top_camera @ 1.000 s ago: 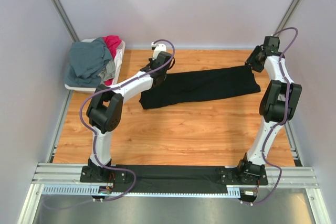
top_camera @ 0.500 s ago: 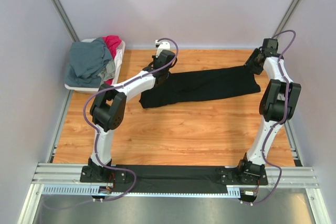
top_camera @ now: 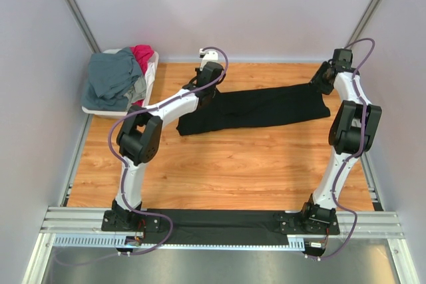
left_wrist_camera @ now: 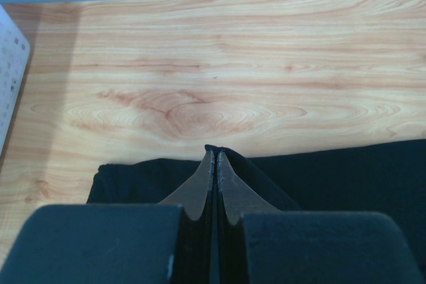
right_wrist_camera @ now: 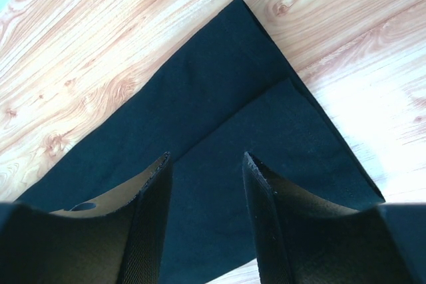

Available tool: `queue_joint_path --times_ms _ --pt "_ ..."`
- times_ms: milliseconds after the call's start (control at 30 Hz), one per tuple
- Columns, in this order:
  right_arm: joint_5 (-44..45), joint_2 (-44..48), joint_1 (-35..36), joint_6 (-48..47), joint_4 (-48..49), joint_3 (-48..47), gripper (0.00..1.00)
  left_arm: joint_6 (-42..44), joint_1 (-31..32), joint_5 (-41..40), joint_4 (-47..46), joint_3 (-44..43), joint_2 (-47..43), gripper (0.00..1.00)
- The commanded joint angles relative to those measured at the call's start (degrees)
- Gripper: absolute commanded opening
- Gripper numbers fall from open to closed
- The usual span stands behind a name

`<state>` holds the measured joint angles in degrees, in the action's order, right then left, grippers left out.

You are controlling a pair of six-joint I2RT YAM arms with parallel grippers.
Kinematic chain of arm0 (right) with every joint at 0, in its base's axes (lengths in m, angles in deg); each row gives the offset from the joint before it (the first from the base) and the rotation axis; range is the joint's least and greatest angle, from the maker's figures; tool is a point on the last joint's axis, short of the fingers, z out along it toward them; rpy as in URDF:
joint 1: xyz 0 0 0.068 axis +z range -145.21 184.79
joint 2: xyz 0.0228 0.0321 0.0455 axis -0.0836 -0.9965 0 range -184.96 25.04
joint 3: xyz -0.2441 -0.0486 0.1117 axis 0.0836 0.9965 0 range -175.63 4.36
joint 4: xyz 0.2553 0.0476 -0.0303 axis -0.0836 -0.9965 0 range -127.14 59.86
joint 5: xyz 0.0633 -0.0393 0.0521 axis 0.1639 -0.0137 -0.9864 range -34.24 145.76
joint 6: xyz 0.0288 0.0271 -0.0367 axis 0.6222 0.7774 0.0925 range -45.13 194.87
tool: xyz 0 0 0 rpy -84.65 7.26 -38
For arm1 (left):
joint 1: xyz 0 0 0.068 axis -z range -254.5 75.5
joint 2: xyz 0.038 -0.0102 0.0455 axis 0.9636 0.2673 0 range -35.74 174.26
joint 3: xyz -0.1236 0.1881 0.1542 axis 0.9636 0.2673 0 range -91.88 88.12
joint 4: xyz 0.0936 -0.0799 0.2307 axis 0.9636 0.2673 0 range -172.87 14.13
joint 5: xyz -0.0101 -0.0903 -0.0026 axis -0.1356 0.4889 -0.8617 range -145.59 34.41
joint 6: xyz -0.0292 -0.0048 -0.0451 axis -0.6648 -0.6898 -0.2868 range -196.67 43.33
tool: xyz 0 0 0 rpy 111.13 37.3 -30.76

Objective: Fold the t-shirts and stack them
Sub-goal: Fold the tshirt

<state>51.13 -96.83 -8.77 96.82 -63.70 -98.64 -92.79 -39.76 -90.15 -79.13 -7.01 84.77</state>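
A black t-shirt [top_camera: 259,108] lies in a long folded band across the far half of the wooden table [top_camera: 219,164]. My left gripper [top_camera: 208,92] is at its far left end, shut on a pinched peak of that black t-shirt [left_wrist_camera: 346,177]; the jaws meet at the left gripper's tip [left_wrist_camera: 214,151]. My right gripper [top_camera: 318,84] hangs open just above the right end of the black t-shirt [right_wrist_camera: 219,98], with nothing between the right gripper's fingers [right_wrist_camera: 206,157]. A slate grey-blue t-shirt [top_camera: 113,78] and a magenta-red t-shirt [top_camera: 142,54] are heaped in the basket.
The white plastic basket [top_camera: 152,74] stands at the far left corner, its side showing as a white plastic basket [left_wrist_camera: 10,78] left of my left gripper. Grey walls close in the back and both sides. Bare wood lies between the shirt and the arm bases.
My left arm has swung slightly right along the far side, carrying the shirt's left end with it. The right arm has barely moved.
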Motion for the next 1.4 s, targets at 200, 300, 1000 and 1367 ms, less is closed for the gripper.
queue_joint_path --times_ms 200,300,1000,1367 --pt "-0.30 -1.80 0.20 -1.04 0.95 -0.53 0.49 0.66 0.15 0.12 -3.40 -0.94 1.31 0.00" --pt "-0.56 -2.50 0.20 -1.30 0.87 -0.80 0.49 -0.14 0.15 -0.24 -3.40 -0.32 1.66 0.00" --pt "-13.48 3.73 7.66 -12.80 5.08 1.04 0.50 -7.78 -0.02 2.65 11.79 -2.78 -7.03 0.86" --pt "-20.34 9.10 26.38 -18.87 7.99 4.65 0.51 -25.01 -1.17 19.77 19.29 21.99 -27.95 0.82"
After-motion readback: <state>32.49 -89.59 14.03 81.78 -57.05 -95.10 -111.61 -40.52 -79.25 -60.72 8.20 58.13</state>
